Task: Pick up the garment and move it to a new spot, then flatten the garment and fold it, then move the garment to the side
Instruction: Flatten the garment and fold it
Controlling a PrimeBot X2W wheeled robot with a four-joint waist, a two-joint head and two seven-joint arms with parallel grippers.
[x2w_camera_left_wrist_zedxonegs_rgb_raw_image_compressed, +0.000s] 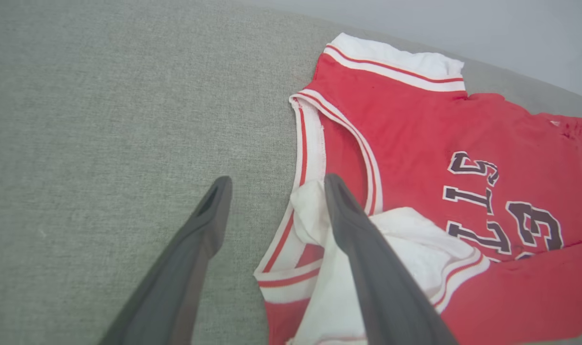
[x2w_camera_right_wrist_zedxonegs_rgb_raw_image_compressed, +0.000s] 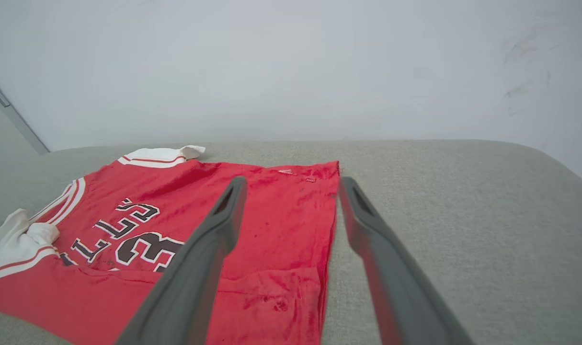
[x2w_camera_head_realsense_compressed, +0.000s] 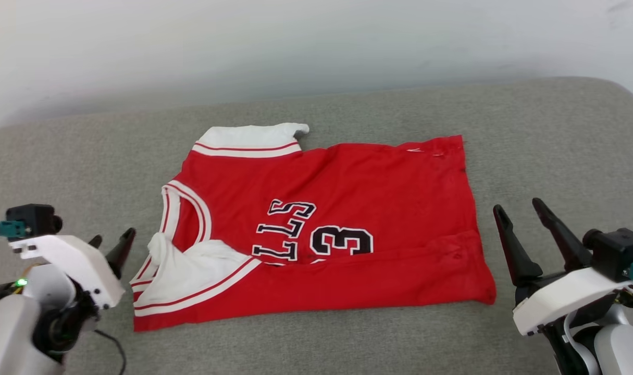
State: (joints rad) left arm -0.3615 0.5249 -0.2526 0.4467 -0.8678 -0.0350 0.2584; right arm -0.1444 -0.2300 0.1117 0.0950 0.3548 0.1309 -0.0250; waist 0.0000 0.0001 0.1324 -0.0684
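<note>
At the near left corner of the grey cushion (x2w_camera_head_realsense_compressed: 556,130), the left gripper (x2w_camera_head_realsense_compressed: 110,242) has its 2 dark fingers spread apart and grips nothing. In the left wrist view, 1 finger lies over bare upholstery and the other crosses in front of a bunched white sleeve (x2w_camera_left_wrist_zedxonegs_rgb_raw_image_compressed: 415,235); I cannot tell whether it touches the cloth. At the near right corner, the right gripper (x2w_camera_head_realsense_compressed: 517,205) also stands with its fingers wide and empty, just beside the garment's near hem corner and apart from it. In the right wrist view, 1 finger shows against the red cloth and the other against the bare cushion past the hem. The garment (x2w_camera_head_realsense_compressed: 379,192) lies flat in the middle of the cushion, front up, with its neck opening toward the left edge and its hem toward the right edge. Its near long side is folded up over the front as a red band, which hides the lower part of the black, white-outlined letters (x2w_camera_head_realsense_compressed: 287,229) and the number 3 (x2w_camera_head_realsense_compressed: 342,240). The near white sleeve is tucked in and crumpled beside the striped collar trim. The far white sleeve (x2w_camera_head_realsense_compressed: 248,139), edged with a red stripe, points toward the far edge of the cushion. Bare grey upholstery surrounds the garment on every side. Beyond the far edge rises a plain pale wall (x2w_camera_head_realsense_compressed: 295,41).
</note>
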